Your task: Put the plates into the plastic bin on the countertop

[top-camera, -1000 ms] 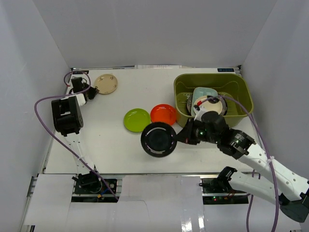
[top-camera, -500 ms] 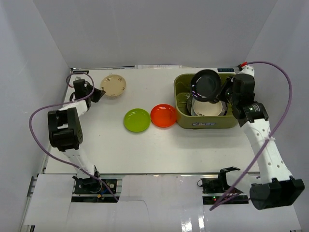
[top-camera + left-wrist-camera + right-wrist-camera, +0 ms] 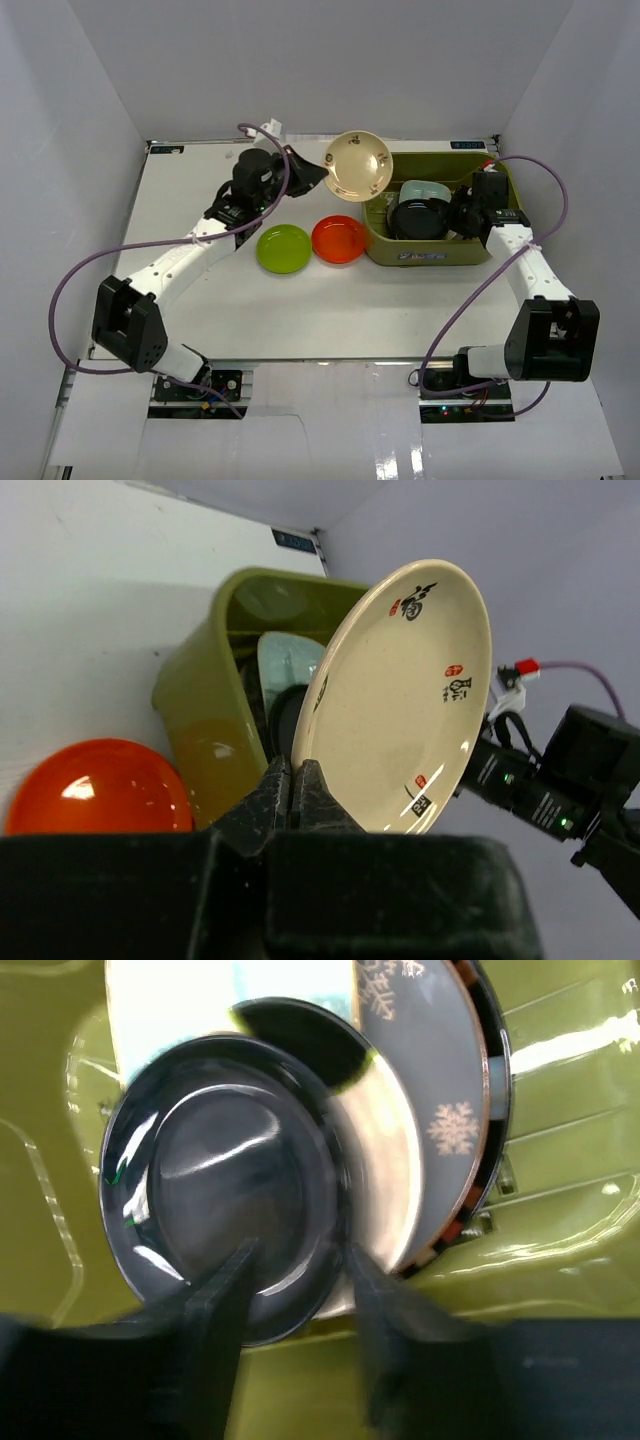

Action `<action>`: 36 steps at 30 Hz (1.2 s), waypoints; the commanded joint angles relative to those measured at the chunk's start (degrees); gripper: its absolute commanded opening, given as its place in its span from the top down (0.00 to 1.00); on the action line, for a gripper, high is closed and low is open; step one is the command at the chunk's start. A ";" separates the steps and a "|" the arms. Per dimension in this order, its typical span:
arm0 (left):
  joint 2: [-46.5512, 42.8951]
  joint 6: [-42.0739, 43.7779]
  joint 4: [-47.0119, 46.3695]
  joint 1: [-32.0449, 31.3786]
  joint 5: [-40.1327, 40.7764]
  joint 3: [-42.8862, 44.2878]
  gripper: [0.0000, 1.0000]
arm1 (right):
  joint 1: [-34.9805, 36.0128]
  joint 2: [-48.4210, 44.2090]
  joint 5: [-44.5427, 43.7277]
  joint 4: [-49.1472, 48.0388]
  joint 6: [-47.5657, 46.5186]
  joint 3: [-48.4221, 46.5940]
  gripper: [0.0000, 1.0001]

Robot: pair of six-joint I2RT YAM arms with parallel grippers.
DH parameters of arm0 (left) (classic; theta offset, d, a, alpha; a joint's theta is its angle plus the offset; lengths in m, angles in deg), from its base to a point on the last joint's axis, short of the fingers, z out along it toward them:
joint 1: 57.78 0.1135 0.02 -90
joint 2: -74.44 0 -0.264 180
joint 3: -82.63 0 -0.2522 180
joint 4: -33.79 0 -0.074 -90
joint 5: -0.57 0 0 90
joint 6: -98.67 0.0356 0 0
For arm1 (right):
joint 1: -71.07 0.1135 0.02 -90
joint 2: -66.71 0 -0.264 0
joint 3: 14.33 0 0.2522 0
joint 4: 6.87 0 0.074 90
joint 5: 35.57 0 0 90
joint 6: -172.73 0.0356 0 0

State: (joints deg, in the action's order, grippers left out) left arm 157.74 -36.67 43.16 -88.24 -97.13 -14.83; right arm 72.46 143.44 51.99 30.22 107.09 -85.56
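Jaws pinched on the beige plate (image 3: 358, 165) rim, the left gripper (image 3: 292, 780) holds it tilted above the olive bin (image 3: 430, 250) left edge. The right gripper (image 3: 298, 1255) is spread over the black plate (image 3: 225, 1160) inside. Carry step; next: shift right, lower, release.

Even, bright overhead light leaves only soft shadows on the countertop (image 3: 300, 300), white glare streaks the black plate (image 3: 225, 1200) and the bin (image 3: 590, 1040), the orange plate (image 3: 95, 785) glints, and the right wrist view is smeared, its fingers (image 3: 215, 1320) blurred.

glossy black plate (image 3: 220, 1200), shiny plastic bin (image 3: 570, 1230)
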 commanded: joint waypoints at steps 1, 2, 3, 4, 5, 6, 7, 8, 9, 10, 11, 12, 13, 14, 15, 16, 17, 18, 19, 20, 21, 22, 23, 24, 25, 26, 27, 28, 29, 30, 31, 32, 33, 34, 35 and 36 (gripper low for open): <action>2.03 3.94 6.64 -6.53 6.82 4.87 1.00 | -2.25 -2.01 1.91 -3.03 1.13 0.34 0.47; 4.04 4.29 7.10 -7.94 10.05 7.14 1.00 | -2.79 -3.50 1.82 -2.94 2.00 0.60 0.28; 5.19 4.47 7.63 -10.21 10.77 8.38 1.00 | -3.75 -7.00 1.47 -2.94 2.44 0.78 0.20; 6.50 4.47 8.68 -11.11 11.39 9.61 1.00 | -4.28 -8.86 0.95 -2.59 2.62 0.44 0.13; 9.30 4.39 9.30 -11.90 12.00 12.24 1.00 | -5.16 -10.44 -0.01 -1.98 2.80 -0.26 0.10; 10.72 4.21 9.74 -13.30 12.27 13.57 1.00 | -5.52 -13.42 -0.46 -0.06 2.62 -2.19 0.10; 12.04 4.12 10.27 -14.09 12.62 14.80 1.00 | -5.87 -15.01 -0.90 1.00 2.27 -3.34 0.11; 13.36 4.38 10.62 -14.89 12.80 16.12 1.00 | -6.31 -16.42 -2.21 2.23 2.10 -4.30 0.17; 16.33 4.82 11.14 -16.29 13.85 19.44 1.00 | -6.40 -19.66 -2.83 3.81 1.92 -5.53 0.26; 17.84 5.17 12.72 -17.00 14.38 21.21 1.00 | -6.48 -21.51 -3.10 4.17 1.92 -5.72 0.39; 19.59 5.96 13.60 -17.61 14.73 23.14 1.00 | -6.49 -23.27 -2.40 4.44 2.01 -5.81 0.65; 23.01 6.32 14.48 -18.66 15.08 27.08 1.00 | -6.49 -26.68 -1.53 4.70 2.18 -5.72 0.76; 24.78 6.49 16.40 -19.02 15.26 29.12 1.00 | -6.40 -28.28 -0.30 5.14 2.27 -5.20 0.89; 26.45 6.76 17.21 -19.37 15.35 30.96 1.00 | -6.40 -29.78 2.58 5.32 2.36 -4.85 0.91; 29.86 6.85 18.00 -19.72 15.09 34.72 1.00 | -6.48 -32.58 5.14 5.58 2.45 -4.32 0.91; 31.37 6.85 19.66 -19.81 15.00 36.50 1.00 | -6.49 -34.17 7.16 5.58 2.45 -2.92 0.91; 32.87 6.85 20.28 -19.90 14.91 38.17 1.00 | -6.49 -35.49 10.23 5.67 2.53 -1.95 0.89; 34.19 6.85 20.81 -19.99 15.00 39.76 1.00 | -6.49 -38.03 11.48 5.76 2.62 -1.07 0.87; 36.64 6.76 21.60 -19.99 15.17 42.47 1.00 | -6.49 -39.10 12.71 6.19 2.45 0.33 0.83; 37.71 6.67 21.96 -19.99 15.35 43.71 1.00 | -6.49 -39.89 14.63 6.72 2.27 0.87 0.82; 38.67 6.50 22.13 -19.90 15.35 44.77 0.97 | -6.49 -41.38 15.44 7.25 2.18 1.39 0.82; 40.25 6.41 22.31 -19.90 14.92 46.87 0.85 | -6.40 -42.09 16.23 7.69 1.75 1.83 0.81; 40.96 6.32 22.31 -19.99 14.30 47.85 0.77 | -6.40 -42.71 16.93 8.30 1.66 2.71 0.80; 41.67 6.23 22.31 -19.90 13.51 48.90 0.67 | -6.40 -43.59 16.94 8.83 1.48 2.98 0.80; 42.19 6.49 22.49 -19.99 12.64 51.00 0.57 | -6.31 -43.94 16.76 9.10 1.22 3.24 0.80; 42.20 6.84 22.57 -19.90 11.76 51.80 0.37 | -6.31 -44.29 17.11 9.19 0.96 3.85 0.79; 41.68 7.19 22.49 -19.99 11.66 52.25 0.29 | -6.22 -44.30 17.38 9.27 0.87 3.95 0.78; 40.89 8.59 22.49 -19.82 11.83 52.60 0.24 | -6.22 -44.30 17.99 9.36 0.78 4.12 0.77; 38.36 9.73 22.57 -19.90 13.05 52.69 0.17 | -6.13 -44.21 19.73 9.36 0.69 4.38 0.76; 36.68 10.79 22.58 -19.73 13.85 52.34 0.15 | -6.13 -44.12 20.53 9.28 0.69 4.65 0.76; 34.66 13.06 22.66 -19.47 14.55 51.73 0.14 | -6.13 -44.12 21.59 9.01 0.60 4.91 0.75; 32.38 14.04 22.66 -19.20 15.08 50.59 0.13 | -5.96 -44.12 24.73 8.40 0.25 5.18 0.74; 26.87 14.92 22.66 -18.50 16.31 46.58 0.12 | -5.70 -43.95 26.15 7.53 -0.45 5.44 0.73; 23.51 15.45 22.32 -17.98 17.01 43.58 0.12 | -5.35 -43.77 27.39 7.52 -0.71 5.35 0.72; 20.00 15.98 21.79 -16.93 18.15 35.29 0.12 | -4.91 -43.25 29.92 7.34 -1.15 5.27 0.72; 12.05 16.07 20.91 -16.22 18.60 30.16 0.12 | -4.73 -42.89 31.08 6.82 -1.68 5.27 0.72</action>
State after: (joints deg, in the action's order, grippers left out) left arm 188.52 -23.93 65.17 -107.19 -82.23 23.70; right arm 66.87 99.93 75.57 39.90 107.77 -80.36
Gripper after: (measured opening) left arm 0.878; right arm 0.275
